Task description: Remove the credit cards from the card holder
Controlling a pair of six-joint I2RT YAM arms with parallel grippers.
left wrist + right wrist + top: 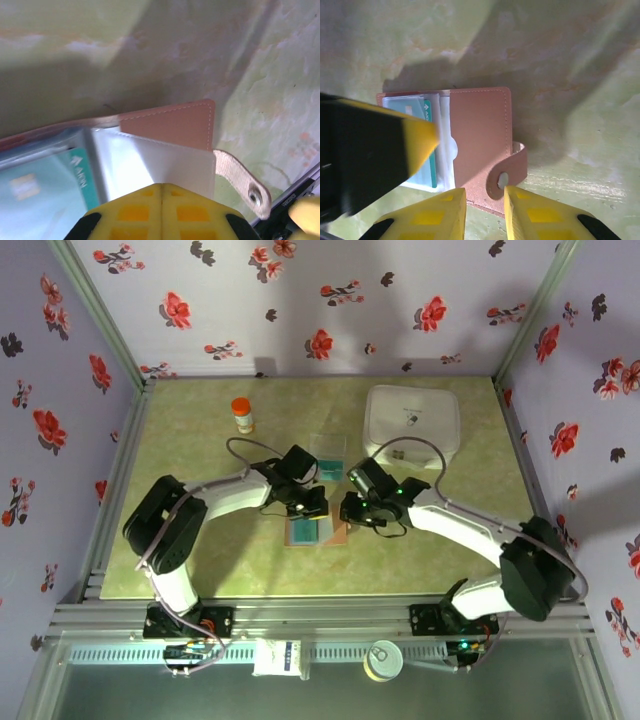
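I see the card holder point(336, 531) lying open on the green table point(200, 550), between the two grippers near the table's centre. Its reddish-brown cover point(480, 125) faces up, with the snap strap point(509, 172) folded over one edge.

A teal credit card point(428, 145) sits inside a clear sleeve point(150, 167) in the holder.

The left gripper point(161, 194) has its yellow fingertips pressed together at the sleeve's edge. I cannot tell whether the sleeve is pinched between them.

The right gripper point(484, 197) is spread apart, its fingertips on either side of the holder's edge beside the snap.

Farther back stand a white lidded container point(412, 420), an orange-capped bottle point(242, 416) and a clear rectangle point(327, 447).
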